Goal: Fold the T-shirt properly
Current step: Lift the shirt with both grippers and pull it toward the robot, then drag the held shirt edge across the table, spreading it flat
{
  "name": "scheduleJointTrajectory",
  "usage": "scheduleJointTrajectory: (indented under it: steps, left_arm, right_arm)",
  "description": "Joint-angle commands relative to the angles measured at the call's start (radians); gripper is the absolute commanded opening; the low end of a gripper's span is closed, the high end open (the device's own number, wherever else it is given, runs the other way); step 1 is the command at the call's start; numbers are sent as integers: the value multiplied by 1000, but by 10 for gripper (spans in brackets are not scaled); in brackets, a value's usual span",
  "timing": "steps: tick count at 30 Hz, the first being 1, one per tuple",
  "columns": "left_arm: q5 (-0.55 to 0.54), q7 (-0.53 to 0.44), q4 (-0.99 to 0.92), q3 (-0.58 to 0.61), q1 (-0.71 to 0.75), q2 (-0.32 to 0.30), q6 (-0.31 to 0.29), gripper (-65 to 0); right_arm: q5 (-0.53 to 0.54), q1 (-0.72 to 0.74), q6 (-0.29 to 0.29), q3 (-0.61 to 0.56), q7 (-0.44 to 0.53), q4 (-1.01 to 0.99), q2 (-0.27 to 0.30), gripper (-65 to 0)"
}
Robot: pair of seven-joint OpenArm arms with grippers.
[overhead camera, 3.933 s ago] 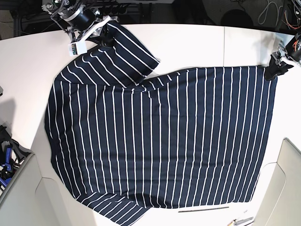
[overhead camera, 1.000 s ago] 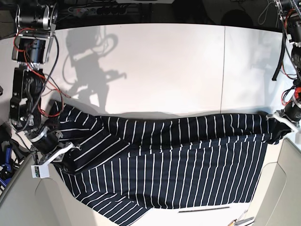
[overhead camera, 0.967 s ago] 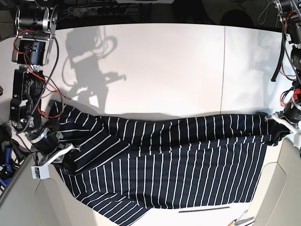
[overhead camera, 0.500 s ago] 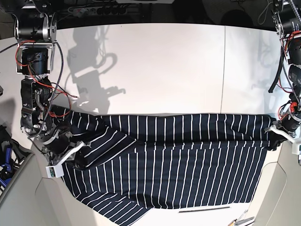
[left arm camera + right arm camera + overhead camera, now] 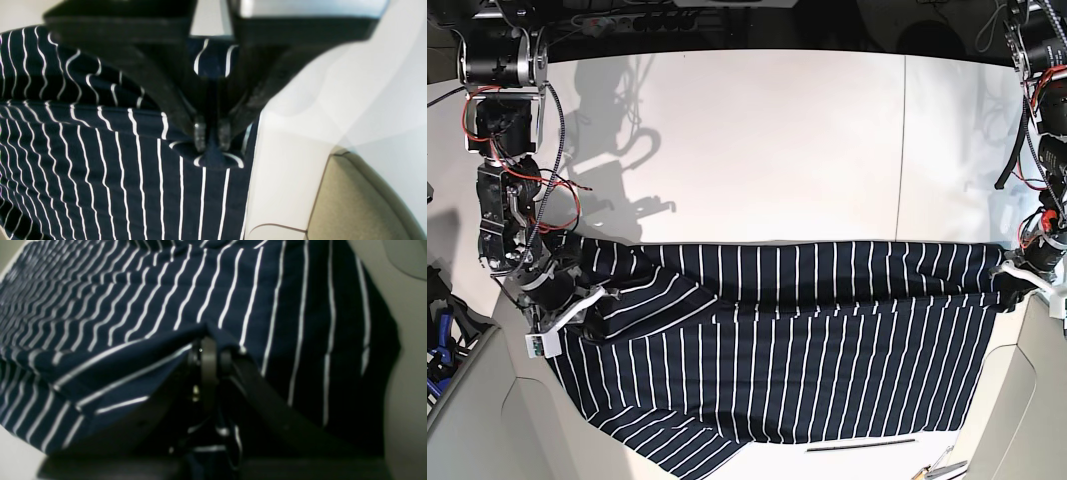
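Note:
The T-shirt (image 5: 807, 340), dark navy with thin white stripes, lies across the far half of the white table (image 5: 777, 140). Its near half is doubled over away from me, with the fold edge running left to right. My left gripper (image 5: 1010, 287) is at the shirt's right end. In the left wrist view its fingertips (image 5: 200, 136) stand barely apart, with a pucker of the T-shirt (image 5: 100, 160) pinched between them. My right gripper (image 5: 587, 318) sits low at the left end. It is shut on a folded edge of the T-shirt (image 5: 166, 290), as the right wrist view of the gripper (image 5: 206, 351) shows.
Cream-coloured bins stand at the far right (image 5: 1037, 400) and far left (image 5: 477, 420) corners. A thin black stick (image 5: 860, 444) lies just past the shirt's far hem, with small tools (image 5: 937, 468) beside it. Blue objects (image 5: 437, 350) sit at the left edge.
The shirt's near edge has been pulled from the front of the table over its far half. In the last second the right gripper shifted back toward me and the fold settled flatter and straighter.

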Motion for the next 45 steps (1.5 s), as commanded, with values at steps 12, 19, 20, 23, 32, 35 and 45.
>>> scheduleJointTrajectory:
  steps: [12, 19, 20, 23, 32, 35, 45]
  left_arm:
    - [-6, 42, 13, -10, -21, -19, -6, -242]
    - [-40, 126, 13, -138, -21, -20, -37, -242]
    - [-60, 156, 13, -159, -21, -19, -56, -242]
    - [-136, 242, 13, -196, -18, -19, -63, -242]
    - [-163, 243, 13, -207, 35, -19, -63, -242]
    - [-163, 204, 13, -207, 61, -19, -63, -242]
    - [-163, 184, 13, -207, 75, 29, -51, -180]
  right_arm:
    - [26, 26, -8, 24, -101, 18, 8, -320]
    - [134, 7, 16, 184, -240, 85, 8, -320]
    - [153, -5, 20, 212, -253, 106, 8, -320]
    - [187, -42, 23, 291, -283, 167, 8, -320]
    - [281, -178, 18, 526, -301, 239, 11, -320]
    - [320, -226, 19, 575, -310, 239, 11, -320]
    - [342, -287, 19, 589, -319, 222, 8, -320]
